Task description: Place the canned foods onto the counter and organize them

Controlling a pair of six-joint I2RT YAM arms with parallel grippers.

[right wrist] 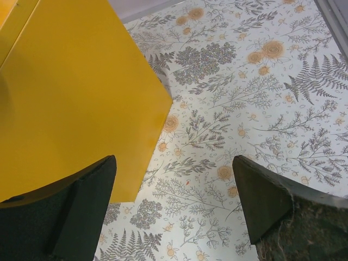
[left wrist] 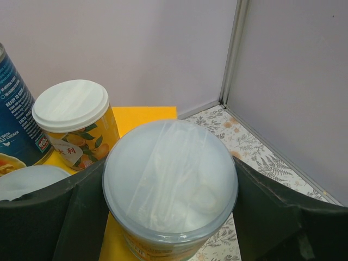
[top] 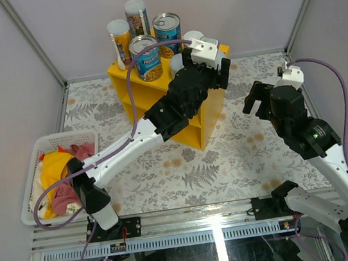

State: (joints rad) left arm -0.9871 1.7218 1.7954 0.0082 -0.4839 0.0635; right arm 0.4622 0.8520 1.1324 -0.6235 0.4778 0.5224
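Yellow counter (top: 210, 120) carries four taller cans (top: 146, 58) grouped at the back-left of its top. L claw (left wrist: 171, 217) is clamped round a short pale-lidded can (left wrist: 170, 174) at the top's right end, just beside a white-lidded yellow can (left wrist: 73, 122); R claw (right wrist: 174, 212) hangs wide, empty, over the floral mat (right wrist: 261, 109). Held can prob. rigid, smooth-walled, a bit slippery, w/ thin flexible lid, so grip mid-body, not lid.

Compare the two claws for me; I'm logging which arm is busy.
The left claw grips a clear-lidded can over the yellow counter; the right claw is open and empty. The left claw sits beside a white-lidded can on the counter top; the right claw hangs over the floral table beside the counter. Both have dark fingers.
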